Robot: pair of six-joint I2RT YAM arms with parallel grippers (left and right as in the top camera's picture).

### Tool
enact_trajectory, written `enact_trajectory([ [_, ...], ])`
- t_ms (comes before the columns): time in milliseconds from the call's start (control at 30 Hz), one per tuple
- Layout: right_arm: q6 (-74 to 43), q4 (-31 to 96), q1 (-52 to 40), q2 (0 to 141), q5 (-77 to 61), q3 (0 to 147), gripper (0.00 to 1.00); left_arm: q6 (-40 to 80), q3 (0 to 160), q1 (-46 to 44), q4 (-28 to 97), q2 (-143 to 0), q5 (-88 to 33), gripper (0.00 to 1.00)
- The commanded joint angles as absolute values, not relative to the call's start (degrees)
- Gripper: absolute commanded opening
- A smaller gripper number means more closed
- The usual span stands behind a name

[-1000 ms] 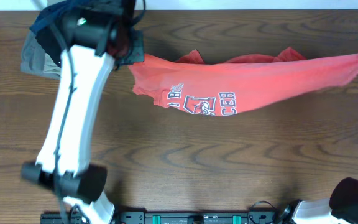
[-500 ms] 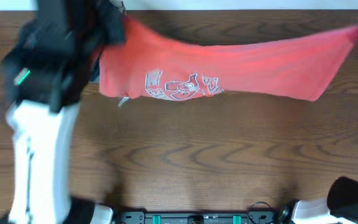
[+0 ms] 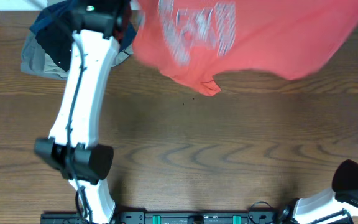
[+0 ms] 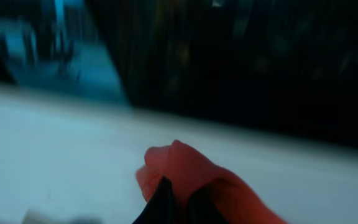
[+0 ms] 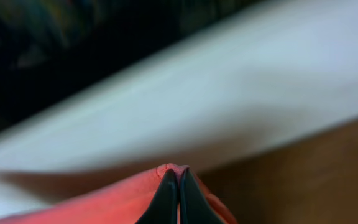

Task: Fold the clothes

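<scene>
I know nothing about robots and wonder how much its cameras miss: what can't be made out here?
1. Overhead: white lettering on the coral-red cotton T-shirt, smeared by motion blur.
2. Overhead: the shirt's top and right end, cut off by the frame edge.
3. Overhead: dark folded garments, partly hidden by the white left arm.
4. Wrist views: everything behind the left fingers and right fingers, blurred.

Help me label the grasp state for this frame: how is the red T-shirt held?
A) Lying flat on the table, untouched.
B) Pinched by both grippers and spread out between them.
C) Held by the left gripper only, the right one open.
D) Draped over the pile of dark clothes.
B: each wrist view shows fingers closed on red cloth, at the left gripper and the right gripper, and overhead the T-shirt stretches wide across the far side.
</scene>
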State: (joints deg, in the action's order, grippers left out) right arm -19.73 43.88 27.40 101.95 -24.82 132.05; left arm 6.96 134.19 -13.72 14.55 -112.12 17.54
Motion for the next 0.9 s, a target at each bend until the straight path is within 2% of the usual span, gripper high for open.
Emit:
enact_trajectory([
  [0, -21.2, 46.2, 32.5, 100.3, -25.2, 141.0, 0.01, 4.9, 143.4, -13.3, 12.9, -104.6, 19.7, 0.06],
  [200, -18.1, 52.6, 36.0, 100.6, -26.9, 143.5, 0.01, 3.2, 146.4, -13.3, 21.8, -102.7, 18.0, 0.06],
  [467, -10.7, 65.7, 31.7, 101.9, -26.3, 133.6, 0.01, 12.4, 138.8, -13.3, 56.3, -107.9, 11.0, 0.06],
  [700, -6.9, 72.8, 27.6, 101.9, -26.3, 120.2, 0.01, 14.9, 127.7, -13.3, 71.2, -114.9, 6.6, 0.06],
  [867, -5.0, 80.3, 27.6, 101.6, -26.3, 118.4, 0.01, 15.0, 127.0, -13.3, 79.6, -112.9, 6.6, 0.06],
])
